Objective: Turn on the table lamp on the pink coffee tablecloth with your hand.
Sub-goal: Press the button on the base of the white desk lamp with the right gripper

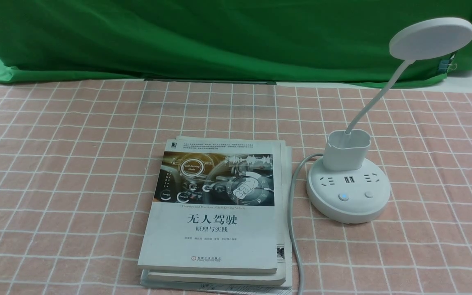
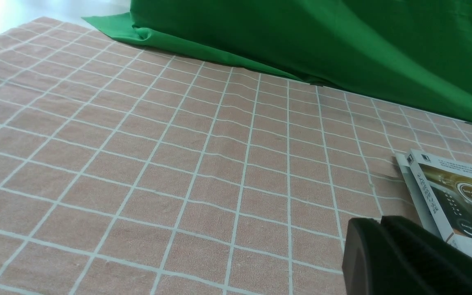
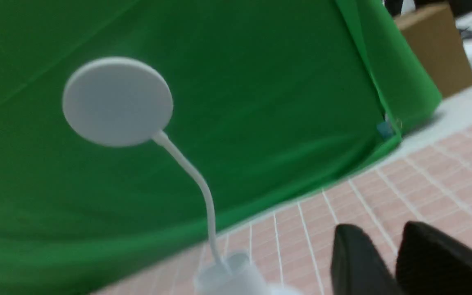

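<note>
The white table lamp [image 1: 348, 196] stands on the pink coffee tablecloth [image 1: 55, 164] at the right. Its round base has sockets and two buttons; the left button [image 1: 343, 197] shows a blue dot. Its disc head [image 1: 430, 37] is raised at the upper right. Neither gripper shows in the front view. In the left wrist view my left gripper [image 2: 380, 221] is shut and empty, low over the cloth beside the books. In the blurred right wrist view my right gripper [image 3: 383, 231] has a small gap between its fingers and is empty, with the lamp [image 3: 117, 101] in front of it.
A stack of books [image 1: 215, 213] lies in the middle, left of the lamp; a corner shows in the left wrist view [image 2: 453, 200]. The lamp's grey cable [image 1: 293, 229] runs along the books to the front edge. A green backdrop [image 1: 219, 37] hangs behind.
</note>
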`<state>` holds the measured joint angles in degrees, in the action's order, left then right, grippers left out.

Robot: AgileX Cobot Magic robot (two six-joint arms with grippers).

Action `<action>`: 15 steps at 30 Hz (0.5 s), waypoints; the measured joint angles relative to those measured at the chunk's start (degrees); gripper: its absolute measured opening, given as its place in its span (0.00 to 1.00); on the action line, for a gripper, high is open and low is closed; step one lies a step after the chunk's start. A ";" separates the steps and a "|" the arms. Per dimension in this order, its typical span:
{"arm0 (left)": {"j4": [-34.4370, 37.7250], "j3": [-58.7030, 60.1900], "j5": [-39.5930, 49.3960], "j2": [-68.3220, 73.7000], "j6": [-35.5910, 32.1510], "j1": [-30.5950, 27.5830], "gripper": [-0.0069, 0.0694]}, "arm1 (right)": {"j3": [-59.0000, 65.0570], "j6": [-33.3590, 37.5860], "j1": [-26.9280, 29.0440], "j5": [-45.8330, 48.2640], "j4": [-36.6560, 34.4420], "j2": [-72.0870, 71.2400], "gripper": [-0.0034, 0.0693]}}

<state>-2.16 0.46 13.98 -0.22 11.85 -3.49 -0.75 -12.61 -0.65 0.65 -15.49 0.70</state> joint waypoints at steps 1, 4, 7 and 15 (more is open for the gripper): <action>0.00 0.00 0.00 0.00 0.00 0.00 0.12 | -1.50 0.73 -0.07 2.56 0.00 1.09 0.25; 0.00 0.00 0.00 0.00 0.00 0.00 0.12 | -12.53 7.37 -0.83 15.69 -0.12 10.50 0.11; 0.00 0.00 0.00 0.00 0.00 0.00 0.12 | -24.42 13.30 -1.67 29.80 -0.12 22.61 0.10; 0.00 0.00 0.00 0.00 0.00 0.00 0.12 | -42.53 23.85 -2.21 50.67 0.21 56.13 0.09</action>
<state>-2.16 0.46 13.98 -0.22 11.85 -3.49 -43.27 11.24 -2.86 51.31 -15.29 56.83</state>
